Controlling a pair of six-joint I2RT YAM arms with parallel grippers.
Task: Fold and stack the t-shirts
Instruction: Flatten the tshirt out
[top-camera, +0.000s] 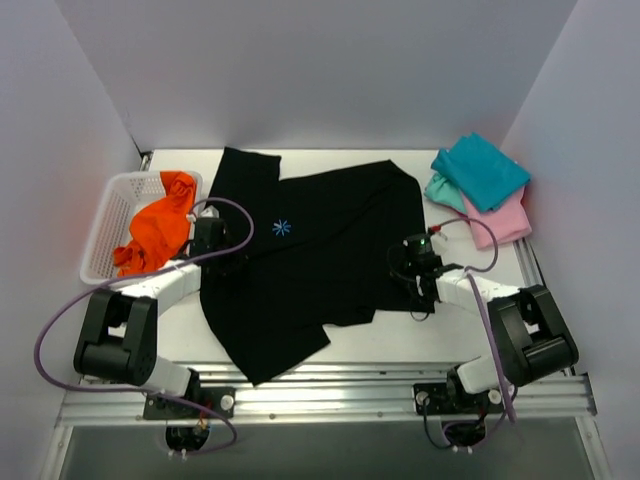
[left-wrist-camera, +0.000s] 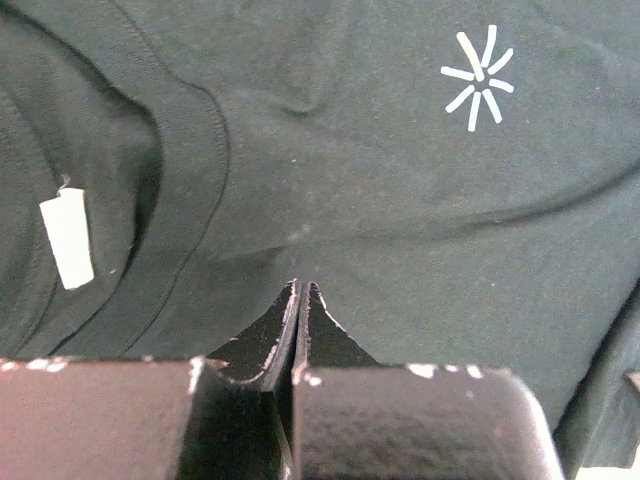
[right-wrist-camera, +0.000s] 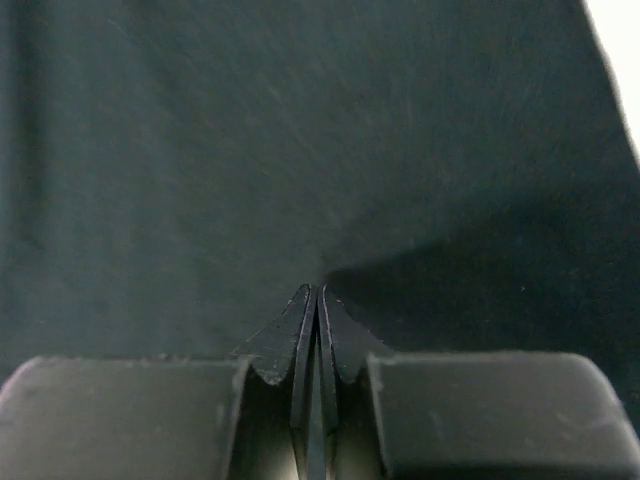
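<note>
Spread-out black shirt (top-camera: 320, 250), pale starburst chest mark (left-wrist-camera: 478, 78), white neck tag (left-wrist-camera: 67, 238) unreadable, left gripper (left-wrist-camera: 301, 290) and right gripper (right-wrist-camera: 316, 292) each clamped on its cloth

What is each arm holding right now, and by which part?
Both pinch the black t-shirt: the left fingers just below the collar, the right fingers near the edge on that arm's side.

White-and-black left arm (top-camera: 150, 292), matching right arm (top-camera: 505, 310), purple cables (top-camera: 50, 325), chipped black fingers (left-wrist-camera: 262, 342)
</note>
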